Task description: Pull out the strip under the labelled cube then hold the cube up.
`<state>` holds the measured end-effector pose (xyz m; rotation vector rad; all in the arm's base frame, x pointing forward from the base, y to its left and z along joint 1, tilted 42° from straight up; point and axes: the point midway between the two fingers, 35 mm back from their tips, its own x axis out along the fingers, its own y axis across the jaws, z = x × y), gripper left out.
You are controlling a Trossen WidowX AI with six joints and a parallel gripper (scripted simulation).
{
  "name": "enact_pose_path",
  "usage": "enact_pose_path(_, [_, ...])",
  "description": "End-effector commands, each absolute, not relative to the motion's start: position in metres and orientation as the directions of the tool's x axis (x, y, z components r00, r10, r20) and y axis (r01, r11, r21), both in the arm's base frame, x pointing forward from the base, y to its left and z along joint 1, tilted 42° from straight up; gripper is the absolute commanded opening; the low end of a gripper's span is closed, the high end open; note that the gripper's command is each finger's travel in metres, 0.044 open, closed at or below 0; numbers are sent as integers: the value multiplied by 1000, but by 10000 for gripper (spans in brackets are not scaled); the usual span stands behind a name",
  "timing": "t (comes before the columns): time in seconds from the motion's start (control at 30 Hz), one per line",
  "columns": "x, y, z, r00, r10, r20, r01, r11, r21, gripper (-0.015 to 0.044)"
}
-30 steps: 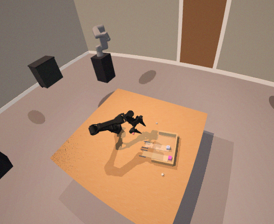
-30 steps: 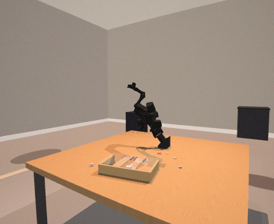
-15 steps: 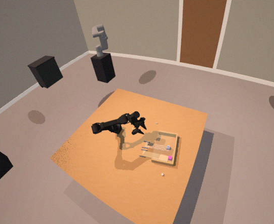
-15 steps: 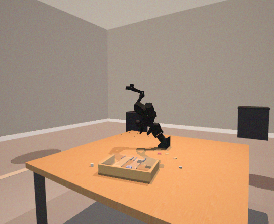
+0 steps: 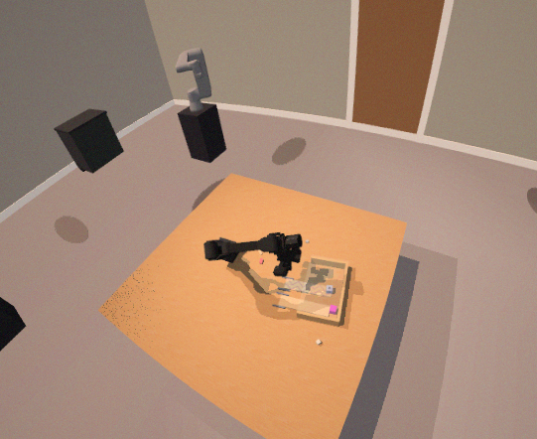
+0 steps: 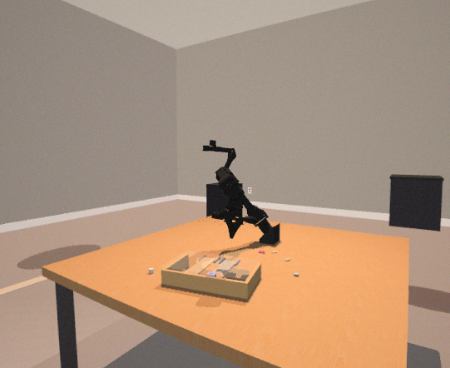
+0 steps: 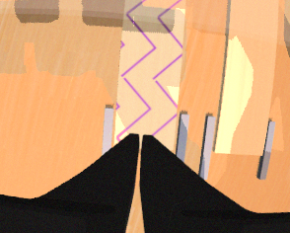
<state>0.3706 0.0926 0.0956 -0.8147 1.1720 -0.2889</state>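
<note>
A pale blue cube with a darker mark (image 5: 330,289) (image 6: 211,274) sits at the far end of the zigzag-patterned strip (image 5: 297,284) (image 6: 229,265) (image 7: 143,74), inside the low-walled tray (image 5: 348,288) (image 6: 204,284). A magenta cube (image 5: 334,310) is at the far end of the plain strip (image 5: 305,306) (image 7: 261,74). My gripper (image 5: 280,273) (image 6: 231,237) (image 7: 139,143) is shut, with nothing visible between its tips. It hangs above the table; in the wrist view its tips overlap the near end of the zigzag strip. The cubes are outside the wrist view.
Thin grey rails (image 7: 108,130) (image 7: 182,135) (image 7: 207,143) (image 7: 266,148) flank the near ends of the strips. Small loose pieces lie outside the tray: a white one (image 5: 319,342) (image 6: 150,271), a red one (image 5: 261,261) (image 6: 261,251) and a bluish one (image 6: 296,275).
</note>
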Motion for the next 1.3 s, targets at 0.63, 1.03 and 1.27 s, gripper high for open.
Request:
enact_pose_path(0.63, [391, 50, 67, 115, -652, -750, -218, 720, -659, 0])
enact_pose_path(1.03, [394, 37, 53, 116, -652, -749, -218, 719, -659, 0])
enact_pose_path(1.27, [395, 29, 44, 116, -652, -749, -218, 719, -660, 0])
